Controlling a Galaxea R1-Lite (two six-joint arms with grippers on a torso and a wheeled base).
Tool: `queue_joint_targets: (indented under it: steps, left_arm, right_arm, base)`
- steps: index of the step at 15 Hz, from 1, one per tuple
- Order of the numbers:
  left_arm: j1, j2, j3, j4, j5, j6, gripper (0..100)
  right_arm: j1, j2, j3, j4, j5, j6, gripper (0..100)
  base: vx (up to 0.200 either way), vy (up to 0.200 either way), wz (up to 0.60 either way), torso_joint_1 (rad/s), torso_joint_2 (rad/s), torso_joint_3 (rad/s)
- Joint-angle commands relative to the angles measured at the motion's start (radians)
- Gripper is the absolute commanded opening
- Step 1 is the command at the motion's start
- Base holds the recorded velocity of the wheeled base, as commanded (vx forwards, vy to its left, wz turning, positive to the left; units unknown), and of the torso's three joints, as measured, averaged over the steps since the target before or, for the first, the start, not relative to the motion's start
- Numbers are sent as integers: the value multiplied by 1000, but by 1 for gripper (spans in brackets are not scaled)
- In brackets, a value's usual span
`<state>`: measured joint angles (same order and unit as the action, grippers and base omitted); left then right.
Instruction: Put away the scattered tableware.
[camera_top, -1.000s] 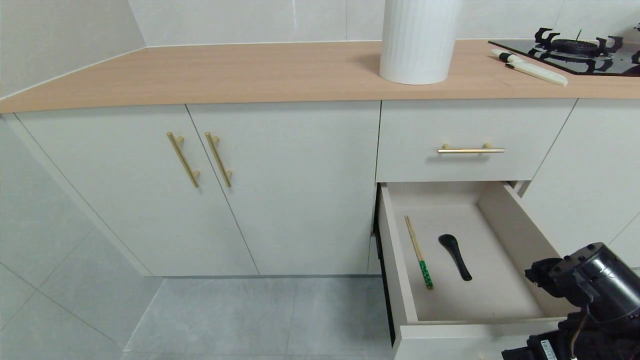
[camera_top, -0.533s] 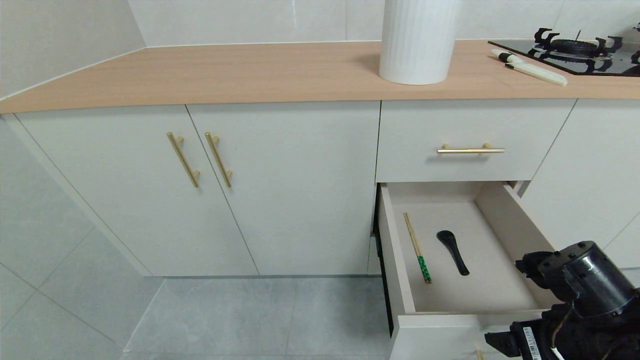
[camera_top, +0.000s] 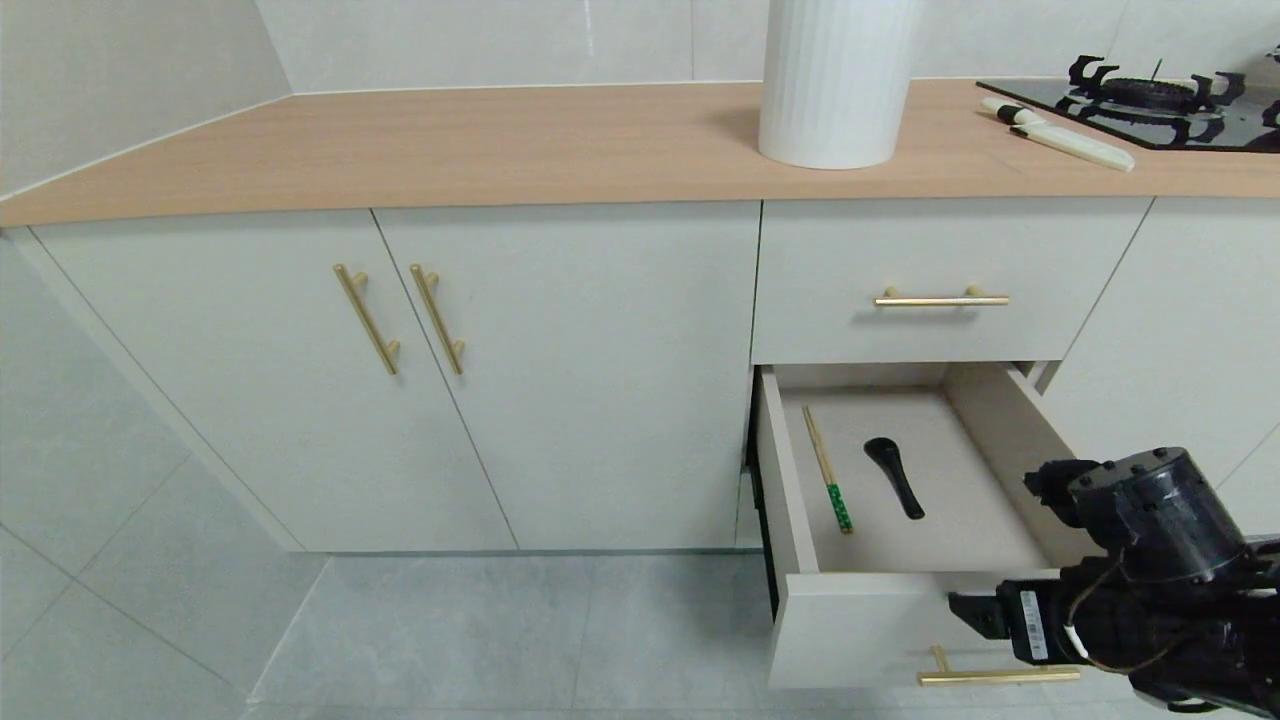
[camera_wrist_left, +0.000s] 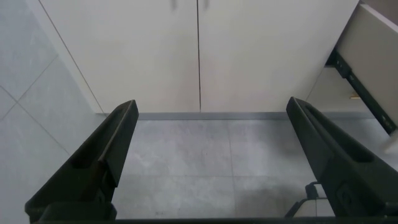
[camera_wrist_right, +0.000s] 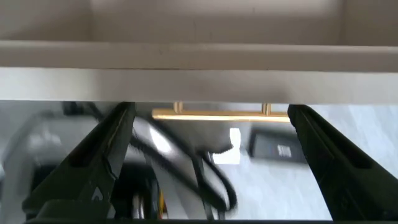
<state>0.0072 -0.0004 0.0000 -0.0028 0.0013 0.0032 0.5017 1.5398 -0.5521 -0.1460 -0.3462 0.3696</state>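
The lower drawer (camera_top: 860, 630) stands partly open below the counter. On its floor lie a pair of chopsticks with green ends (camera_top: 827, 470) and a black spoon (camera_top: 893, 477), side by side and apart. My right arm (camera_top: 1140, 540) is at the drawer's front panel. My right gripper (camera_wrist_right: 211, 109) is open, and its wide-spread fingers frame the drawer's gold handle (camera_wrist_right: 221, 114) without holding it. My left gripper (camera_wrist_left: 211, 109) is open and empty over the floor tiles, facing the cabinet doors (camera_wrist_left: 199, 50).
A white-handled knife (camera_top: 1060, 135) lies on the wooden counter (camera_top: 500, 140) beside the gas hob (camera_top: 1150, 95). A tall white ribbed container (camera_top: 835, 80) stands on the counter above the shut upper drawer (camera_top: 940, 298). Two cabinet doors with gold handles (camera_top: 400, 320) are to the left.
The lower drawer has slid inward toward the cabinet, and its front handle has come into the head view. My right arm has moved forward with the drawer front.
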Motion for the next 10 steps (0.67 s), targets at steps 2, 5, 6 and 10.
queue_joint_targets:
  steps: [2,5,6,10]
  left_arm:
    - [0,0,0,0,0,0,100]
    - [0,0,0,0,0,0,100]
    - [0,0,-2,0,0,0,100]
    - [0,0,0,0,0,0,100]
  right_arm:
    - [-45,88,-25,-73,3,-41,100]
    - [-65,161,-66,-107,3,-72,100]
    - [-77,204,-104,-121,3,-80,100]
    - [-129,289,-172,-204,9,-133,100]
  base:
    - [0,0,0,0,0,0]
    - [0,0,0,0,0,0]
    - [0,0,0,0,0,0]
    - [0,0,0,0,0,0]
